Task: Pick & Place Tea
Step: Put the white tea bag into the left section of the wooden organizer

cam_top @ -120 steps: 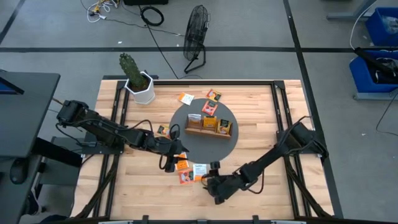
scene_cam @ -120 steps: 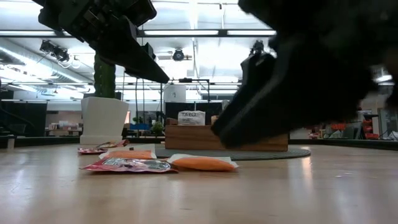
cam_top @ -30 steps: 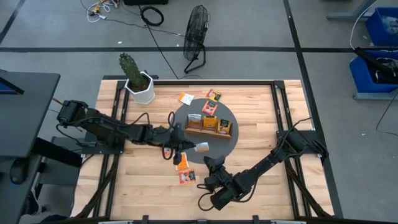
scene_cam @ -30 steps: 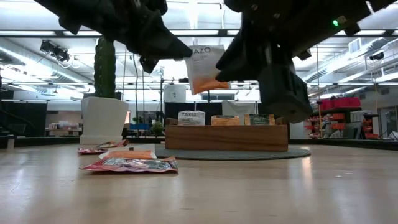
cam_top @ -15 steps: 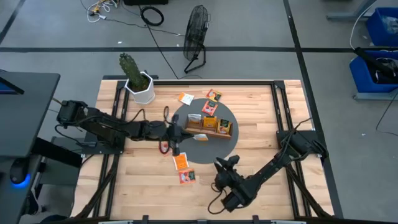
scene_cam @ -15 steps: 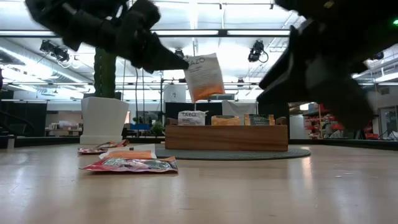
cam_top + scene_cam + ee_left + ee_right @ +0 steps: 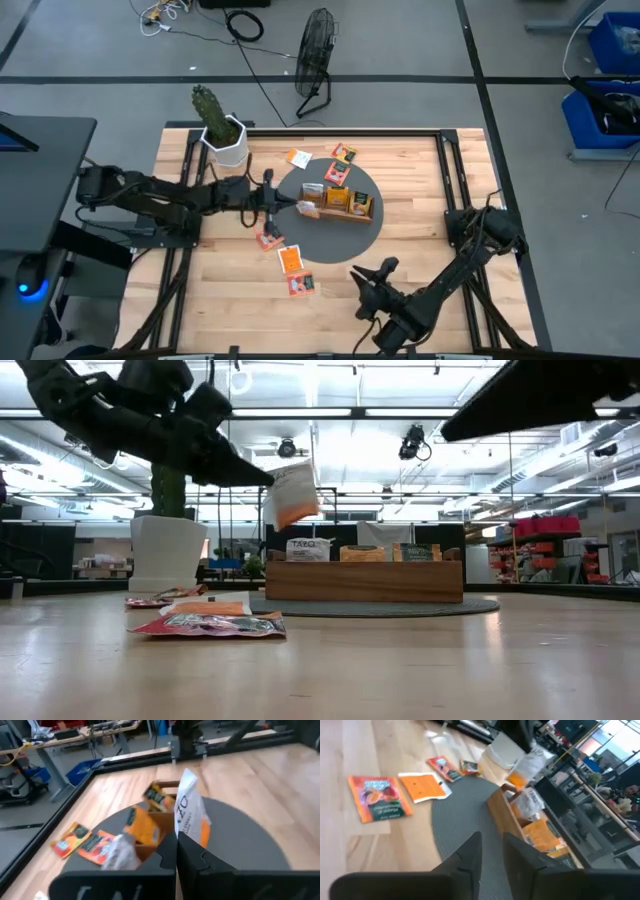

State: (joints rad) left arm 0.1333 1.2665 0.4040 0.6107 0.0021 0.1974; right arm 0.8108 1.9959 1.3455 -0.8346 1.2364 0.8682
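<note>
Left gripper: reaching in from the table's left side, raised above the left end of the wooden tray; fingers pressed together on a white-and-orange sachet, held upright in the air, clear of the table. Same sachet seen from the wrist, standing above the round grey mat.

Right gripper: near the front edge of the table, right of centre, well apart from the tray and lifted off the surface; fingers narrowly parted with a small gap between them, holding nothing.

Wooden tray: on the round grey mat at mid-table, with several sachets standing in its compartments; white and orange ones visible from table level.

Loose sachets, flat on the bare wood: two orange ones and in front of the mat on its left; one smaller just beside the mat's left edge; two more and behind the mat, near the far edge. From table level, the front pair seen as a low stack.

Potted cactus: white pot, far left corner of the table.

Floor fan: on the floor beyond the table.
</note>
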